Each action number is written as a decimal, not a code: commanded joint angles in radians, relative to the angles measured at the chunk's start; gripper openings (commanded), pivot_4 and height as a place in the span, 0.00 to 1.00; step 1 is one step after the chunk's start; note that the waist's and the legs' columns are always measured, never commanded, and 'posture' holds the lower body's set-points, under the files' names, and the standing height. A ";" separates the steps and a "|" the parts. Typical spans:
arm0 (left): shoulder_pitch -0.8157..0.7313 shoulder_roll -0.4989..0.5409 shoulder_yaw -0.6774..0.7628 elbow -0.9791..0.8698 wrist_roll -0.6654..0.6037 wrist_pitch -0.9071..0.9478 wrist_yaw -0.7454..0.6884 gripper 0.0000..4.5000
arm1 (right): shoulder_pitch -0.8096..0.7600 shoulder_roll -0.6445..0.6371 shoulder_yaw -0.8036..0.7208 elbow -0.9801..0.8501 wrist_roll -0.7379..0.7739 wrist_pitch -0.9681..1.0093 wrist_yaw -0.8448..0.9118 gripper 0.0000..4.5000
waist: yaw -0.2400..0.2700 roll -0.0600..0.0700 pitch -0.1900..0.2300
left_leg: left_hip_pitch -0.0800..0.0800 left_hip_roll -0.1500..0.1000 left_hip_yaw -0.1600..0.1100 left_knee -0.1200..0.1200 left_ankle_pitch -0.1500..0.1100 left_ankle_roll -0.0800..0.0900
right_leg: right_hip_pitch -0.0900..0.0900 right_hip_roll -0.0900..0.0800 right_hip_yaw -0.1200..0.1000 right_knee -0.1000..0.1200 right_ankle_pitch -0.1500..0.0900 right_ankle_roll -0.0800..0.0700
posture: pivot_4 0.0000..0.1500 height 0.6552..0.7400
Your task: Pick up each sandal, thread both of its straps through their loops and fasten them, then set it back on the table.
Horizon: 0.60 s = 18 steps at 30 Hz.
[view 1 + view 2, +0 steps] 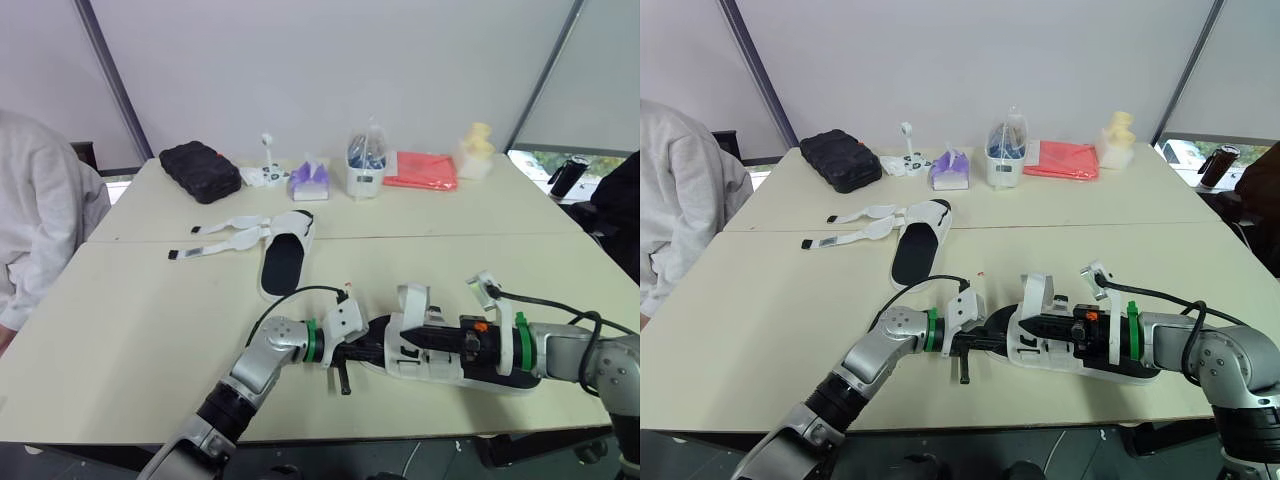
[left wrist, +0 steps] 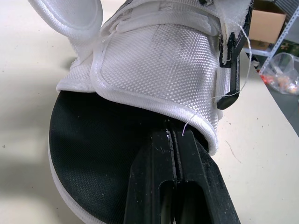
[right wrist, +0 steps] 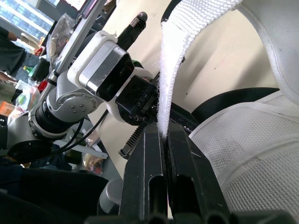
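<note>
1. We see the near sandal lying at the near edge of the table, with a gripper at each end.
2. The left gripper has its fingers pressed together, tips at the rim of the white upper above the black insole. We cannot tell whether anything is caught between them.
3. The right gripper pinches a white strap, which stands up from the sandal.
4. The second sandal lies well apart, farther back and left, with its straps spread open to its left.

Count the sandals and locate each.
2. One sandal lies mid-table, straps spread open; the other sandal sits near the front edge, at the left gripper, the right gripper pinching its strap.
</note>
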 commanded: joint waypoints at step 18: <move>0.021 0.009 -0.012 0.070 0.039 0.038 0.032 0.00 | 0.076 -0.080 0.087 -0.073 -0.157 -0.150 0.088 0.00 | 0.000 0.000 0.000 | -0.001 0.000 -0.001 0.000 -0.001 -0.001 | 0.001 0.000 -0.002 -0.004 0.001 0.001 | 1.00 1.00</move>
